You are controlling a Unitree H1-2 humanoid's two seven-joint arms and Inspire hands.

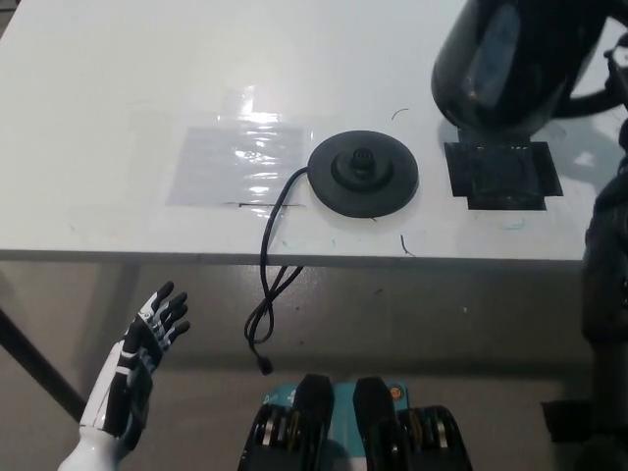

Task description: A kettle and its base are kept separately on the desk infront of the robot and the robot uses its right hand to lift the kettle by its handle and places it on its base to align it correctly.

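Head view, looking steeply down on a white desk (118, 118). Black kettle (510, 64) sits in the upper right of the frame, cut off by the top edge, its rounded body tilted and clear of the desk surface. Directly below it in the picture, a black square marking (502, 175) lies exposed on the desk. The kettle's handle (599, 98) curves out toward the right edge.

Right hand (620, 88) only a sliver at the far right edge beside the handle; cannot tell how its fingers sit or whether they wrap the handle. The black right arm (606, 265) runs down the right edge of the frame.

Round black base (363, 175) lies flat at centre frame, well left of the kettle, nothing on it. Its cord (270, 265) leaves the base's left side, drops over the desk's front edge and hangs in a loop below.

A glossy clear patch (235, 162) lies on the desk left of the base.

White left hand (147, 339) at lower left, below the desk edge, fingers spread apart, holding nothing.
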